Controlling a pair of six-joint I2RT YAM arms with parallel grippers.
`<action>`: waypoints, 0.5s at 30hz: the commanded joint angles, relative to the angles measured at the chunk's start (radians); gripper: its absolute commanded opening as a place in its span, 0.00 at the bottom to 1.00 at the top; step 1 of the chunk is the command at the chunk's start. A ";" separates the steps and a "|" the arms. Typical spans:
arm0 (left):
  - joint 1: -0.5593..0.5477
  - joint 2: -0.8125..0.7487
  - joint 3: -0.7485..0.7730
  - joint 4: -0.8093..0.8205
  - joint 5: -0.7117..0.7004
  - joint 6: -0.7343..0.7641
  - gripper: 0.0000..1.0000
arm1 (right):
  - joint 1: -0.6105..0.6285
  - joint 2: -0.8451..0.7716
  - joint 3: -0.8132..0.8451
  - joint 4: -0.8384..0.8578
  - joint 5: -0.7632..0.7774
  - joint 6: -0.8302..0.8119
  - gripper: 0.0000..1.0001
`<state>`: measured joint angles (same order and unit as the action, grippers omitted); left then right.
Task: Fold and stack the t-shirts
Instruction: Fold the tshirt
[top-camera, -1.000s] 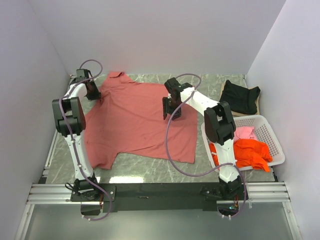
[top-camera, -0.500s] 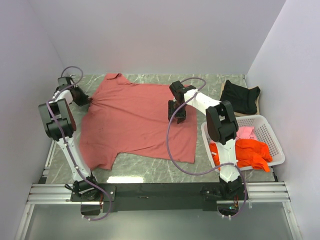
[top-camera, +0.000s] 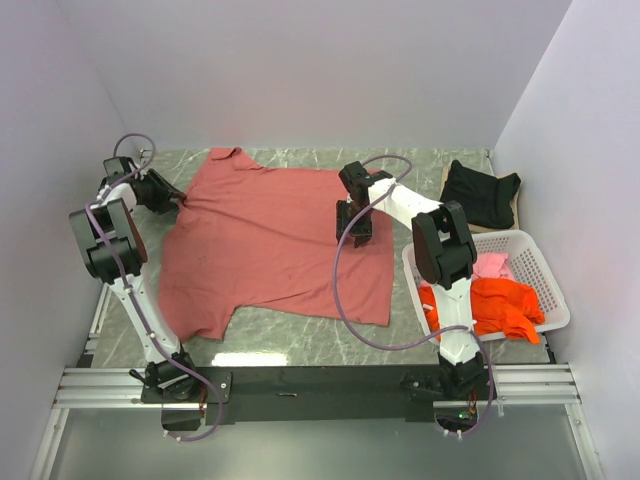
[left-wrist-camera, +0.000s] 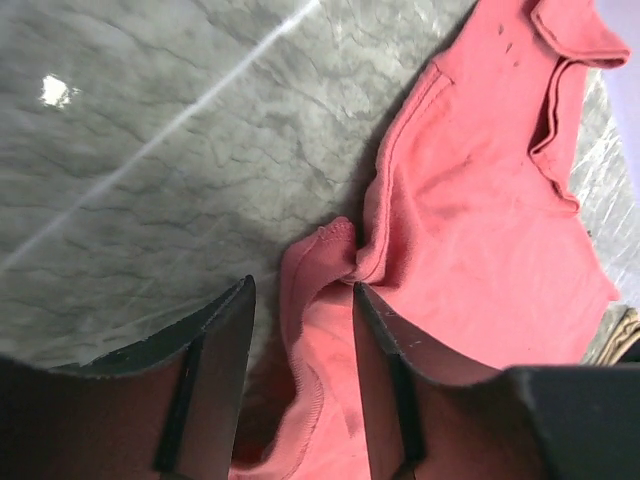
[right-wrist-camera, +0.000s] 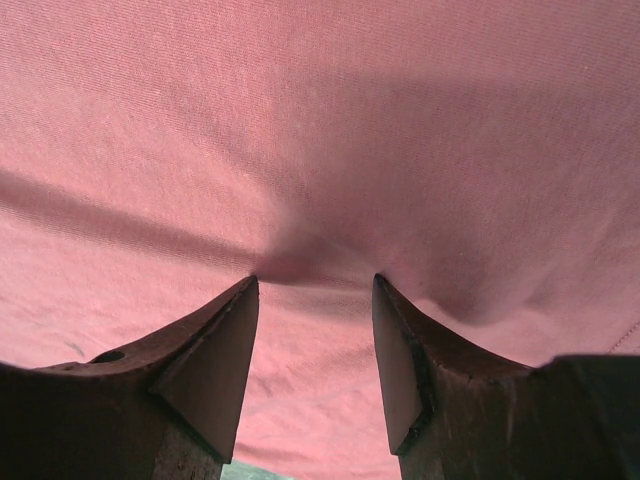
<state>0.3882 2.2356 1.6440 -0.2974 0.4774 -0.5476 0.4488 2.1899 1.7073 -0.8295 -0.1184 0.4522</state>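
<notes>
The large brick-red t-shirt (top-camera: 270, 240) lies spread flat on the marble table, collar at the far left. My left gripper (top-camera: 176, 200) is at its collar edge, which is drawn out to a point. In the left wrist view (left-wrist-camera: 300, 285) the jaws stand apart with the bunched collar edge (left-wrist-camera: 325, 300) lying between them. My right gripper (top-camera: 353, 228) is open, its tips pressing down on the shirt's right half (right-wrist-camera: 313, 280). The black t-shirt (top-camera: 480, 192) lies folded at the far right. The orange t-shirt (top-camera: 500, 305) and the pink t-shirt (top-camera: 490, 265) lie crumpled in the basket.
The white lattice basket (top-camera: 545, 275) stands at the right edge, close to the right arm. White walls enclose the table on three sides; the left arm is close to the left wall. Bare marble (left-wrist-camera: 150, 150) shows left of the collar.
My left gripper has moved left toward the wall, and the red shirt's collar edge has been drawn out to a point with it. The right gripper has shifted slightly right on the shirt.
</notes>
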 joint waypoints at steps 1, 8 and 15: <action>0.020 -0.041 0.013 0.044 0.052 -0.017 0.50 | -0.009 0.039 -0.028 -0.028 0.034 -0.009 0.57; 0.018 -0.033 0.022 0.079 0.046 -0.054 0.44 | -0.010 0.036 -0.025 -0.033 0.033 -0.014 0.57; 0.018 -0.013 0.028 0.086 0.036 -0.063 0.41 | -0.010 0.037 -0.017 -0.034 0.029 -0.015 0.57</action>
<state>0.4084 2.2356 1.6440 -0.2459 0.5003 -0.5999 0.4488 2.1899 1.7077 -0.8299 -0.1192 0.4515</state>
